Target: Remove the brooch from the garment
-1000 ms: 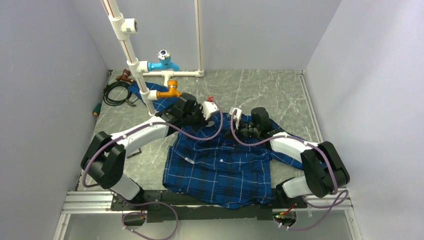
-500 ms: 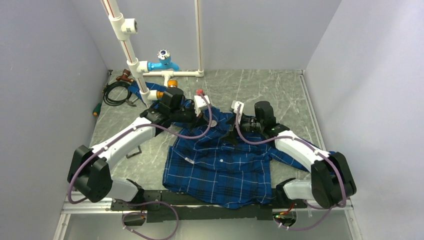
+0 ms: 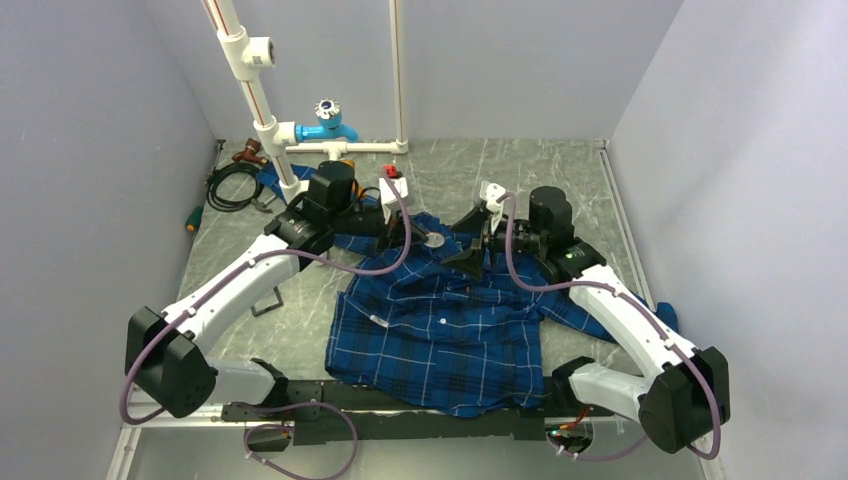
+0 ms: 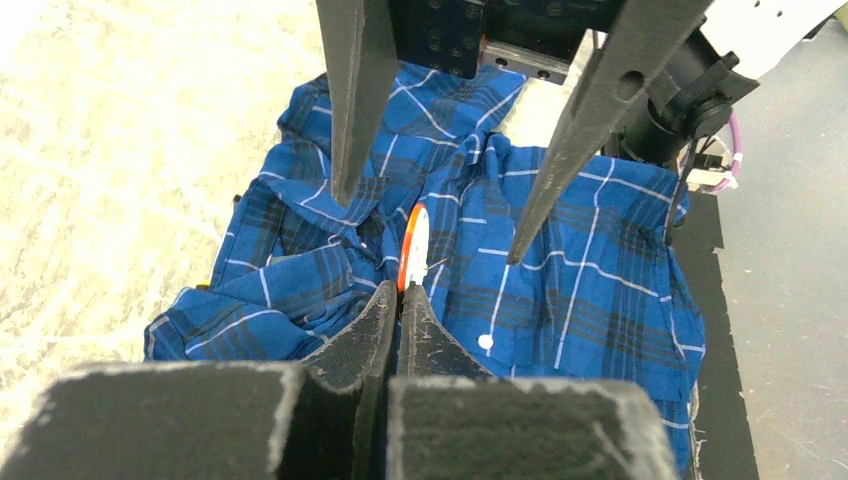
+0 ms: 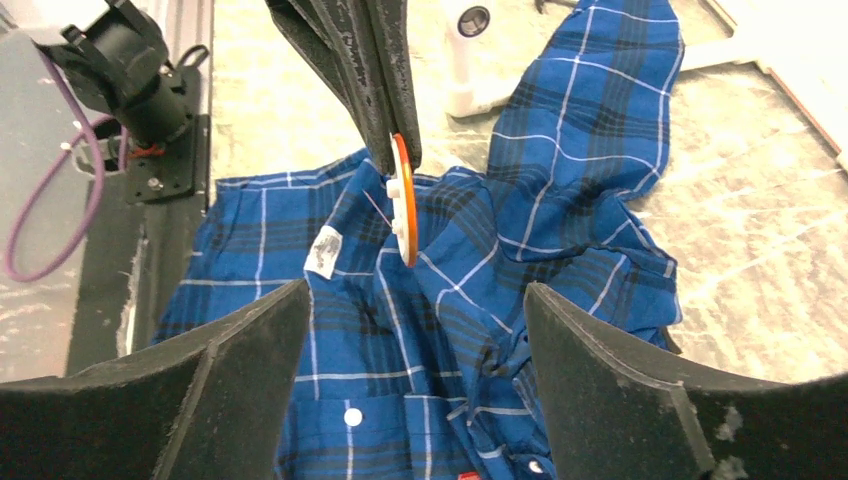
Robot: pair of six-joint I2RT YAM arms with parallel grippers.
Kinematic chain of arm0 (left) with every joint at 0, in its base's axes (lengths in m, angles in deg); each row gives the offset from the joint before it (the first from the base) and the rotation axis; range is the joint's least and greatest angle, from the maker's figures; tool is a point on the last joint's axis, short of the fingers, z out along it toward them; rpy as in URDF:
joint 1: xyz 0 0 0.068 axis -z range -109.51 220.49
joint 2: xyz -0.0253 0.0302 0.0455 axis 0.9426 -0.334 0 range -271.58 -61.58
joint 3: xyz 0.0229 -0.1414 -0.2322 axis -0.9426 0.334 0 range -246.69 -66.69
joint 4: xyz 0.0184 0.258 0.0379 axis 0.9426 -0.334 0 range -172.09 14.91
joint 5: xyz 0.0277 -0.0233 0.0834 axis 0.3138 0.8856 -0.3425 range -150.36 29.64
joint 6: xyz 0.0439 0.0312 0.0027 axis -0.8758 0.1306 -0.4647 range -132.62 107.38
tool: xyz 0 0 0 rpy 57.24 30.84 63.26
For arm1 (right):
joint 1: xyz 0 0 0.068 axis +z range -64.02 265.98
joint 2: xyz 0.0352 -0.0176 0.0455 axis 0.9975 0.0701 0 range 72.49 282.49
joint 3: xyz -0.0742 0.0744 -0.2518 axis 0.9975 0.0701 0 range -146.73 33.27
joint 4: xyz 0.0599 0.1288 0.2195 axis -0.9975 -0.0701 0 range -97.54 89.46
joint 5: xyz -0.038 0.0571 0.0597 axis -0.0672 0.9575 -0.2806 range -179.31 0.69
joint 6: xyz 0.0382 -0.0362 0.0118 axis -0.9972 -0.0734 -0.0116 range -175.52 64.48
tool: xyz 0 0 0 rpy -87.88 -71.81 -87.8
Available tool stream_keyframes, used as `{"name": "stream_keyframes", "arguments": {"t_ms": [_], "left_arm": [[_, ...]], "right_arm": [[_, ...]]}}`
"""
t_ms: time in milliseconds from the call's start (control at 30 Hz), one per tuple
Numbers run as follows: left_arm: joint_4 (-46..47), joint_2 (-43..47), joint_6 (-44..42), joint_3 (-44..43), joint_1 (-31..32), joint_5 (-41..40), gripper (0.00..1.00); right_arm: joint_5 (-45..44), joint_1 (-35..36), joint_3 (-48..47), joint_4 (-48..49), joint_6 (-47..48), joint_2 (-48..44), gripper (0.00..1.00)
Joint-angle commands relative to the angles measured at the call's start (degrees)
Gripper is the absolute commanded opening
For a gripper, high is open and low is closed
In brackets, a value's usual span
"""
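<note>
The garment [image 3: 440,330], a blue plaid shirt, lies crumpled on the grey table between both arms. My left gripper [image 3: 425,237] is shut on the brooch [image 3: 437,240], a small round disc held over the collar. In the left wrist view the brooch [image 4: 413,248] shows edge-on, orange and white, sticking out of the shut fingertips [image 4: 402,297] above the shirt [image 4: 600,280]. My right gripper [image 3: 472,238] stands open just right of the brooch, facing it. The right wrist view shows the brooch [image 5: 402,200] beyond my open right gripper [image 5: 415,290], with shirt [image 5: 560,150] below.
A white pipe frame with a blue valve [image 3: 325,128] stands at the back left. A coiled black cable [image 3: 232,185] lies by the left wall. A white label [image 5: 324,250] sits on the left side of the shirt's body. Walls close in on three sides.
My right gripper has opened and risen. My left gripper, still shut, has risen too, and the brooch now shows between the two grippers.
</note>
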Motion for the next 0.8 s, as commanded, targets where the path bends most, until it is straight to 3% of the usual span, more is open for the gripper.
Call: {"name": "stream_keyframes", "arguments": {"t_ms": [0, 133, 500, 767], "left_arm": [[3.1, 2.8, 2.3, -1.7, 0.1, 2.8, 0.00], [4.4, 3.3, 3.2, -1.6, 0.1, 2.1, 0.00], [8.7, 3.2, 9.2, -1.5, 0.1, 0.0, 0.00], [8.9, 2.8, 9.2, -1.1, 0.1, -0.5, 0.00]], "right_arm": [[2.6, -0.1, -3.7, -0.3, -4.3, -1.1, 0.79], [2.9, 0.0, -4.8, 0.3, -6.2, -1.0, 0.69], [-1.6, 1.9, -6.0, 4.6, -9.9, 0.2, 0.62], [-4.4, 2.3, -6.2, 6.1, -12.8, 0.7, 0.50]]}}
